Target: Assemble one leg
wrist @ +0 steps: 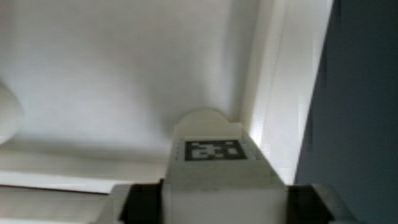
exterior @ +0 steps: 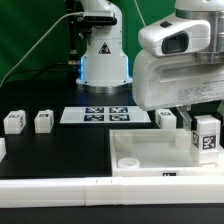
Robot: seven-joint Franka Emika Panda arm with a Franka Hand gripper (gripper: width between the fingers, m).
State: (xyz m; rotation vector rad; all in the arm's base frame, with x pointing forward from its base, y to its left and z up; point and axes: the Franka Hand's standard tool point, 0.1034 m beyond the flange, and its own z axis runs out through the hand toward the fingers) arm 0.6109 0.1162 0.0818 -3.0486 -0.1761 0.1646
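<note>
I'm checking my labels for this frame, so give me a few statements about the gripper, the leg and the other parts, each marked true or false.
1. The gripper is shut on a leg. True.
2. That leg is over the marker board. False: it is at the white tray, toward the exterior view's right.
3. Two loose legs stand on the black table at the exterior view's left. True.
4. The marker board lies inside the white tray. False: it lies on the black table, behind the tray.
</note>
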